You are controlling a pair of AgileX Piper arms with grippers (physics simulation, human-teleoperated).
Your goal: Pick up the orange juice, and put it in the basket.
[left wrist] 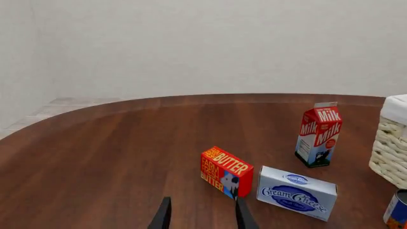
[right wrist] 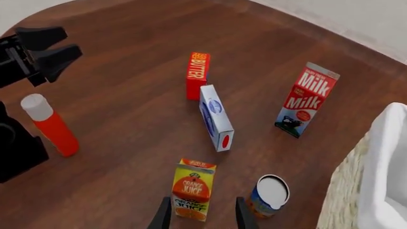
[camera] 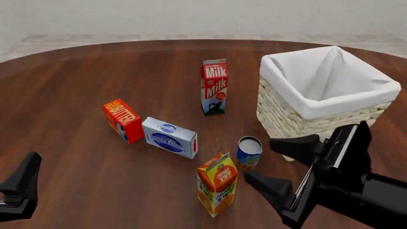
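Right end effector point(camera: 275, 168) gapes wide beside the upright orange juice point(camera: 217, 190); best square both fingers around its flat sides before closing.

"Milk" on the milk carton point(camera: 214, 87), "BUTTER" on the butter box point(left wrist: 226, 171), "Cream Cheese" on its box point(left wrist: 296, 192).

- My left gripper point(camera: 19, 188) is cut off by the front view's left edge, and in the left wrist view only the fingertips point(left wrist: 164, 217) show.
- The basket point(left wrist: 391, 143) is clipped in both wrist views.
- The can point(left wrist: 397, 210) is half out of the left wrist frame.
- The can's label is too small for me to read.
- The red bottle point(right wrist: 52, 126) shows only in the right wrist view.
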